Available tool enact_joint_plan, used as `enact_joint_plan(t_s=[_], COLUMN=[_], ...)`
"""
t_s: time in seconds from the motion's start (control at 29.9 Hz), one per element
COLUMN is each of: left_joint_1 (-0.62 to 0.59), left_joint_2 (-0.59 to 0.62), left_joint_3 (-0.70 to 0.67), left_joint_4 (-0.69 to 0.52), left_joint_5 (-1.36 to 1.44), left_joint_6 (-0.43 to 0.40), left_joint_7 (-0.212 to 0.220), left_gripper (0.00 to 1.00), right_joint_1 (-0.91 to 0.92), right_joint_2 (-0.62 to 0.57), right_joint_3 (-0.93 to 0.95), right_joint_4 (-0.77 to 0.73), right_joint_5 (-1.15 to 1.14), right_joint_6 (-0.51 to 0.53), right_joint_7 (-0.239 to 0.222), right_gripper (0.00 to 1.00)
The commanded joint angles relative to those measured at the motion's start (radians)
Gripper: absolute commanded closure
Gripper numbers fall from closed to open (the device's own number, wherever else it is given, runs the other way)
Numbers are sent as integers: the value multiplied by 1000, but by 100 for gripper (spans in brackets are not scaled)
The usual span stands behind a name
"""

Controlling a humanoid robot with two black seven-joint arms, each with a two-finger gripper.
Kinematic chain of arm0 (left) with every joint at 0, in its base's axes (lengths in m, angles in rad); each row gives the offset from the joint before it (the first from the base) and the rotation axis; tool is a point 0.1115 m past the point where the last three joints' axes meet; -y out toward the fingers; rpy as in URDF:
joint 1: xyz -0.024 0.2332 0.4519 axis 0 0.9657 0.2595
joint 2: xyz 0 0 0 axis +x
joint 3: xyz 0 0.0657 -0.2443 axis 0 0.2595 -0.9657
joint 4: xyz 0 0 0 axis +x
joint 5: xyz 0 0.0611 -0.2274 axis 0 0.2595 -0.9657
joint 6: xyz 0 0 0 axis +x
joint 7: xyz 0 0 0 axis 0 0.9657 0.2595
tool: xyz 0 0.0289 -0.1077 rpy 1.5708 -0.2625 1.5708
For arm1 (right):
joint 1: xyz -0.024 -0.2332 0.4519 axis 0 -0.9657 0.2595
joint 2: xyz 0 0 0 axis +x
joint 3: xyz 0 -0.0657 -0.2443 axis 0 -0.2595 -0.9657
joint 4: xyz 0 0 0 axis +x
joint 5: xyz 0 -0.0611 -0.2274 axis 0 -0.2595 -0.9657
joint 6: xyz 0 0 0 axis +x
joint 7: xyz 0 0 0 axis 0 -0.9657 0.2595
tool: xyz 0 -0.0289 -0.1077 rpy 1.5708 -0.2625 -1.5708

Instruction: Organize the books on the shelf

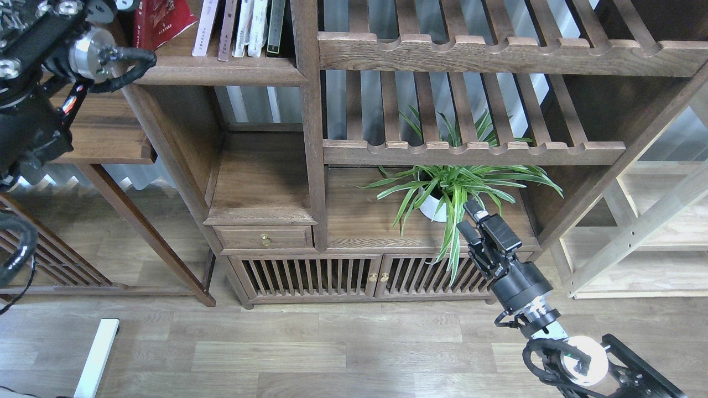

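A red book (163, 21) is leaning on the walnut shelf (221, 71), far up-left of the right pincer (474, 218), which is hanging released. The left pincer is hidden; the book risks toppling.
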Motion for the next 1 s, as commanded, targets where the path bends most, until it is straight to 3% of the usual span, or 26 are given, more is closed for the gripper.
enact_joint_plan(t_s=[0.0,0.27,0.43,0.7,0.97], left_joint_1=[-32,-53,-10,24,56], left_joint_2=[-11,-13,-18,-56,-47], left_joint_3=[-34,-52,-52,-51,-123], left_joint_4=[0,-9,-41,-110,-207], left_joint_5=[0,-43,-86,-245,-265], left_joint_6=[0,-9,-24,-30,-32], left_joint_7=[3,-2,-43,-137,-152], left_gripper=[62,57,53,27,8], right_joint_1=[-10,-10,-10,-10,-11], right_joint_2=[-4,-40,-42,-37,-31], right_joint_3=[3,29,75,97,92], right_joint_4=[-2,-2,-3,-5,-8], right_joint_5=[0,0,0,3,5], right_joint_6=[0,0,0,0,0], right_joint_7=[0,0,2,2,5], right_gripper=[21,21,21,18,12])
